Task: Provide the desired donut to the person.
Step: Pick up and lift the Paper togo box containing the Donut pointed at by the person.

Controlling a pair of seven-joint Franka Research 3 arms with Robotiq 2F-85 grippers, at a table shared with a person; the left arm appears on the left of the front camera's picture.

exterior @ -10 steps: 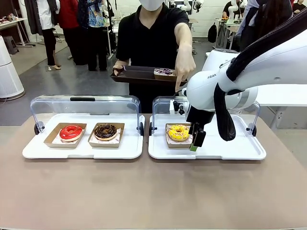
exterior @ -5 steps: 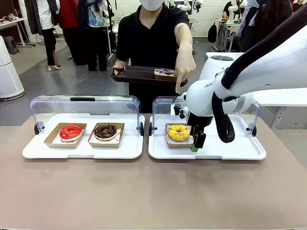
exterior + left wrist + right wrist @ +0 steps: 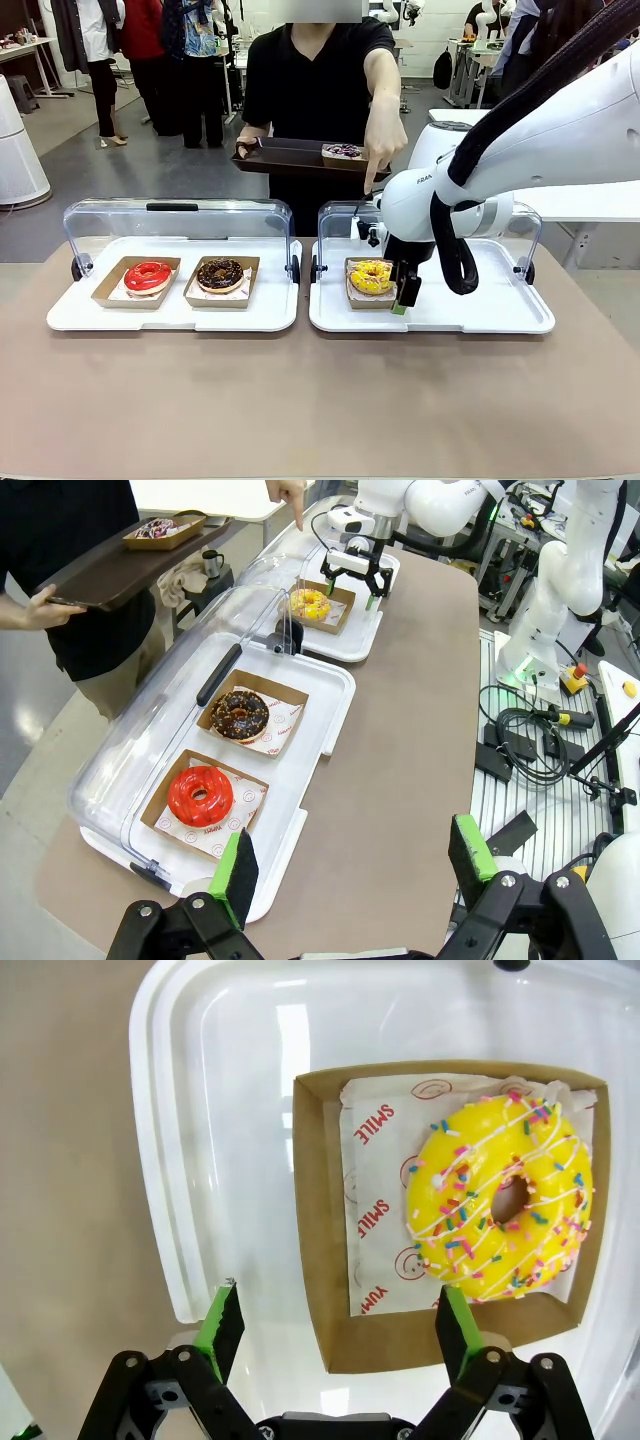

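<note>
Right arm (image 3: 430, 200) edged toward yellow donut (image 3: 371, 276) — jaws wide, donut flat, hole up.

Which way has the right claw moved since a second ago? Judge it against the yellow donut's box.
Yes, slightly: in the front view the right claw edged toward picture left, further over the box's right edge.

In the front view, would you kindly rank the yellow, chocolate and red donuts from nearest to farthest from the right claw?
1. Yellow donut, beside the right claw, right tray.
2. Chocolate donut, left tray.
3. Red donut, farthest left.
</note>
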